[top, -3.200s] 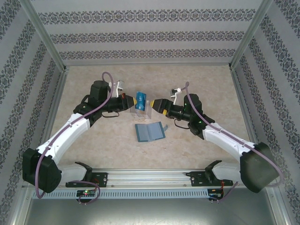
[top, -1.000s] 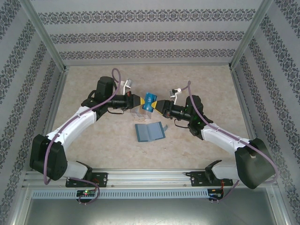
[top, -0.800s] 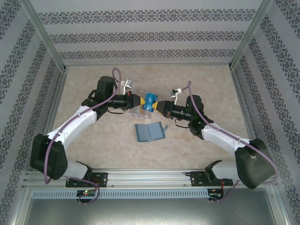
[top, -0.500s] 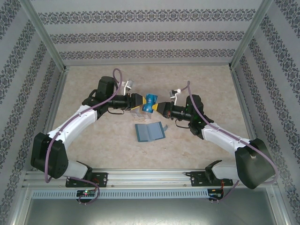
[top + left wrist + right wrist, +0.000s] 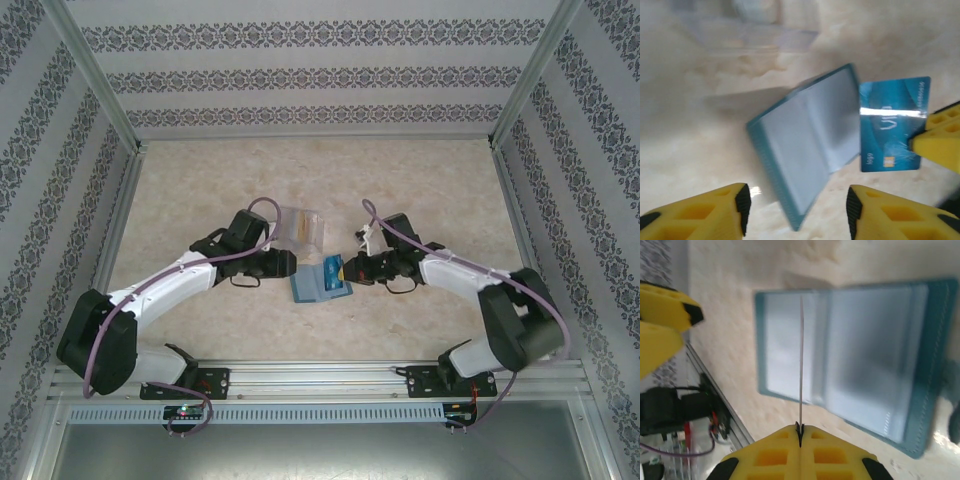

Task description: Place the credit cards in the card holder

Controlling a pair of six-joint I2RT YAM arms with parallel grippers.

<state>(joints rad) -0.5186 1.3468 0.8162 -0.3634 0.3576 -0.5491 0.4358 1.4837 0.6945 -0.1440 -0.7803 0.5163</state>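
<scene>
Blue, thin, stiff and likely slick, the card point(image 5: 892, 132) sits pinched by its edge in our right gripper point(image 5: 800, 430) over the wallet's point(image 5: 805, 150) 3 o'clock half, while our left gripper point(image 5: 796, 207) hangs spread at its 9 o'clock.

Three views: one overhead, two wrist-mounted.
The tabletop point(image 5: 200, 180) is seen from afar, from above and behind the arm bases point(image 5: 185, 375), facing forward and down; the open card holder point(image 5: 805, 135) is viewed close up past the left tool point(image 5: 797, 205) from one side and, nearer, over the right tool point(image 5: 800, 432) from the opposite side. Card holder and credit card point(image 5: 892, 130) are shared by all three views.
</scene>
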